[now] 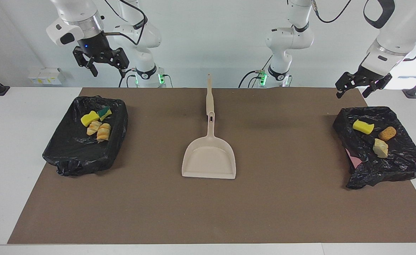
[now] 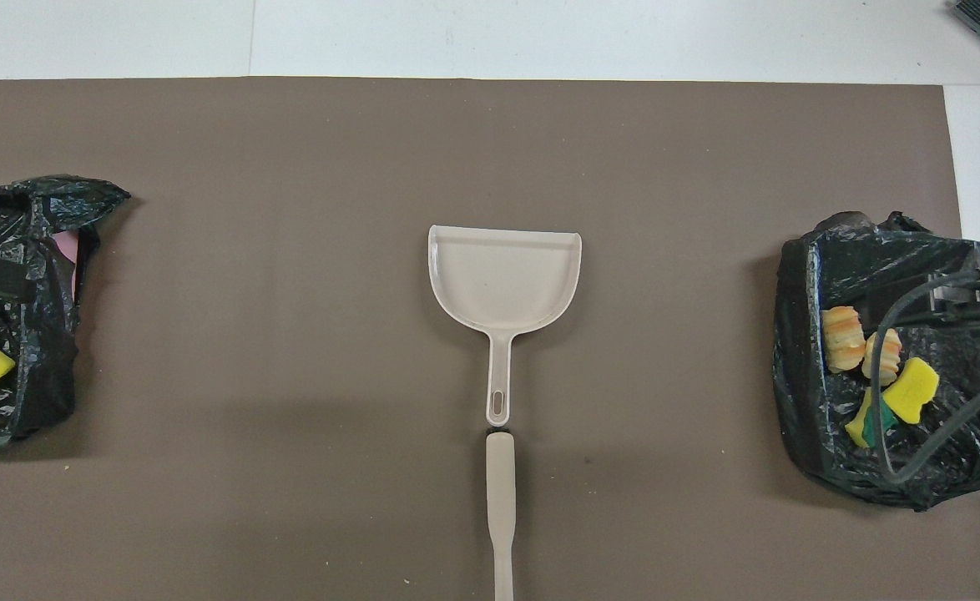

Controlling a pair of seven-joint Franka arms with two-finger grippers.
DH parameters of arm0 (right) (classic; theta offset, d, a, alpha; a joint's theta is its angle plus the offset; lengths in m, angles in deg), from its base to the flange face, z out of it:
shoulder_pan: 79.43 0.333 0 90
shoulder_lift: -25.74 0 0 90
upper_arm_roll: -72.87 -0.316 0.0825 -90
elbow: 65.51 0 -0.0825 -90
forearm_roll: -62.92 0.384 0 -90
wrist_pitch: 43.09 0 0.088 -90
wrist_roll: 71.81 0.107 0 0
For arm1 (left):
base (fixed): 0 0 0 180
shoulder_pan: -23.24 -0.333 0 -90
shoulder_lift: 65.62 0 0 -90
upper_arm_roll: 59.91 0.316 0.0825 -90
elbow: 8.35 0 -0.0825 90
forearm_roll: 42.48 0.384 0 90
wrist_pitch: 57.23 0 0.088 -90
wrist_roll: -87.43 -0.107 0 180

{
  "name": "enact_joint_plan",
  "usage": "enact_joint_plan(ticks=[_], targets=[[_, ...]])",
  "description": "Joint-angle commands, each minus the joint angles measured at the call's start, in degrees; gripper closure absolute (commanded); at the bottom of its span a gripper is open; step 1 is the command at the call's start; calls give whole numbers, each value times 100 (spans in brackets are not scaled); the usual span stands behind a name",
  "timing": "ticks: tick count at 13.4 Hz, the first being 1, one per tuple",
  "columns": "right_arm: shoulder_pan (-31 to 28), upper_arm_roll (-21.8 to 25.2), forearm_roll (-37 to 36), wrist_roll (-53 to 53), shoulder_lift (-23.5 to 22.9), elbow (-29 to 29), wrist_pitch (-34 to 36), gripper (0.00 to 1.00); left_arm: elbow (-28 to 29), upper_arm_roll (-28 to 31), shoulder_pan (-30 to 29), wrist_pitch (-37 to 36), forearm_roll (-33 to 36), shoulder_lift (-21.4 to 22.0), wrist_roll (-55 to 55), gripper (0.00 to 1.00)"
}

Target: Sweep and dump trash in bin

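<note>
No words or labels can be read on anything here.

The left gripper (image 1: pixel 362 84) hangs in the air over the bin (image 1: pixel 399 161) at the left arm's end of the table. Its jaws are open and hold nothing. Its arm bends down from up high. The right gripper (image 1: pixel 101 61) hangs high over the other bin (image 1: pixel 69 152), at the right arm's end. Its jaws are open too, and empty.

All the trash is in the two bins, which are lined with black bags. In the facing view, the left arm's bin sits at 3 o'clock and holds three pieces (image 1: pixel 374 136): a yellow sponge (image 1: pixel 363 126), a brown roll (image 1: pixel 387 133) and a pale chunk (image 1: pixel 380 148). The right arm's bin sits at 9 o'clock and holds four pieces (image 1: pixel 96 123): two sponges and two striped rolls.

A beige dustpan (image 1: pixel 209 159) lies flat in the middle of the brown mat (image 1: pixel 208 212). Its handle points at 12 o'clock, toward the robots. A beige brush (image 1: pixel 209 96) lies in line with it, touching the handle's end. Nothing stands between the bins and the dustpan.
</note>
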Motion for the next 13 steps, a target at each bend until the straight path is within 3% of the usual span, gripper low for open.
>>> enact_joint_plan(ticks=[1,13], targets=[[-123,-43,68,-184,40,-18,28,0,-54,-34,-1,-157,-2,5,5,0],[-131,-43,68,-175,40,-18,37,0,-362,-34,-36,-597,-266,-57,-4,0]])
